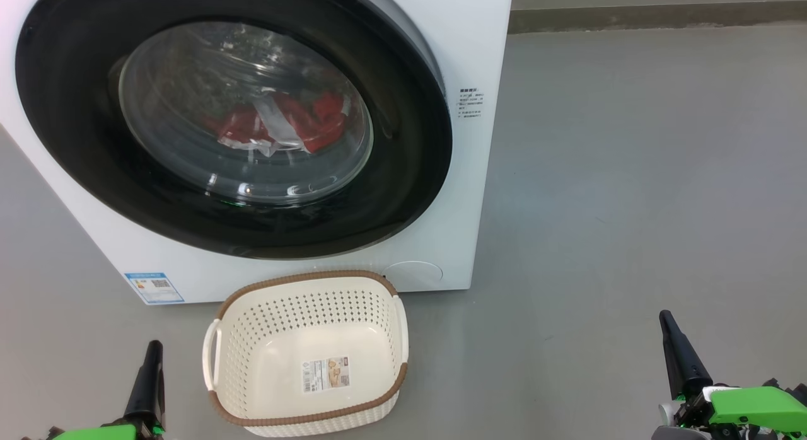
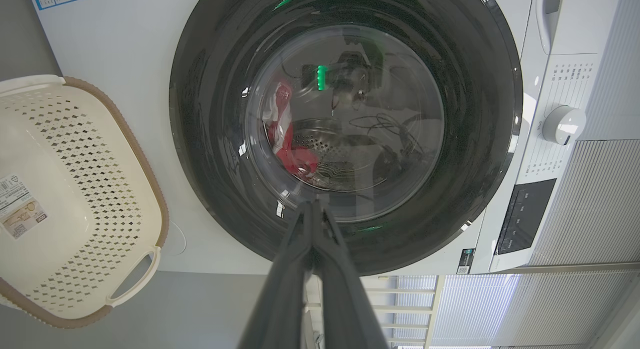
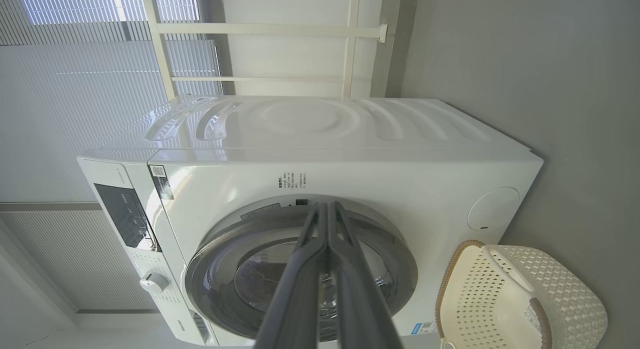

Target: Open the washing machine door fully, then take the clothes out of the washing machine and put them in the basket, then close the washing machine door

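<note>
The white washing machine point(image 1: 466, 175) stands at the upper left of the head view. Its round black-rimmed door point(image 1: 403, 175) lies against the machine's front. Red clothes point(image 1: 315, 121) with white parts show through the glass, also clothes point(image 2: 290, 149) in the left wrist view. The cream basket point(image 1: 302, 314) with a brown rim sits empty on the floor just in front of the machine. My left gripper point(image 1: 153, 347) is shut at the lower left, left of the basket. My right gripper point(image 1: 666, 319) is shut at the lower right, well away from the machine. Neither holds anything.
Grey floor point(image 1: 630, 175) stretches to the right of the machine up to a wall base point(image 1: 656, 14). In the wrist views the machine's control panel point(image 2: 525, 216), its knob point(image 2: 564, 124), and window blinds point(image 3: 75, 89) behind it appear.
</note>
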